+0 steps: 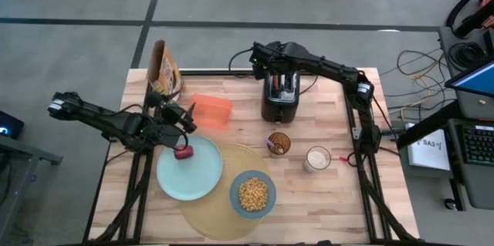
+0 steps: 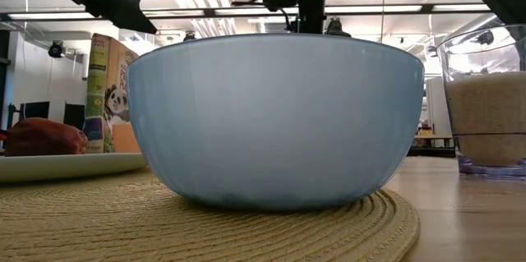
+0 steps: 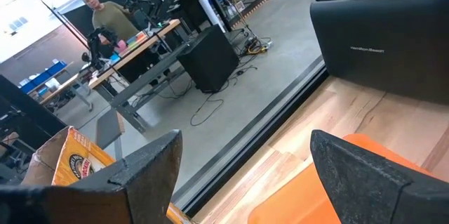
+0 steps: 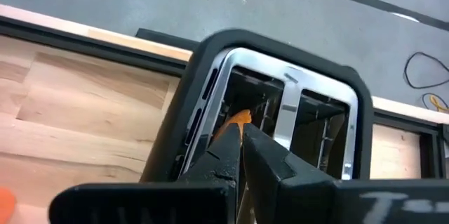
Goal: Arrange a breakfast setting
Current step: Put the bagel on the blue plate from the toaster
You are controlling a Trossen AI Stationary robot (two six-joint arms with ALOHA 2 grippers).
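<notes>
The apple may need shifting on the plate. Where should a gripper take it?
Probably from straight above, fingers across its round sides: the red apple sits on the pale blue plate near its rim, top exposed, with the open left gripper well above it.

Overhead view; table-level view; wrist views.

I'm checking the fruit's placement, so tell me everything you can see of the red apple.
The red apple is small, round and dark red, with a smooth skin. It rests on the far half of the pale blue plate, well below the open left claw, which does not hold it. Nothing else touches it.
</notes>
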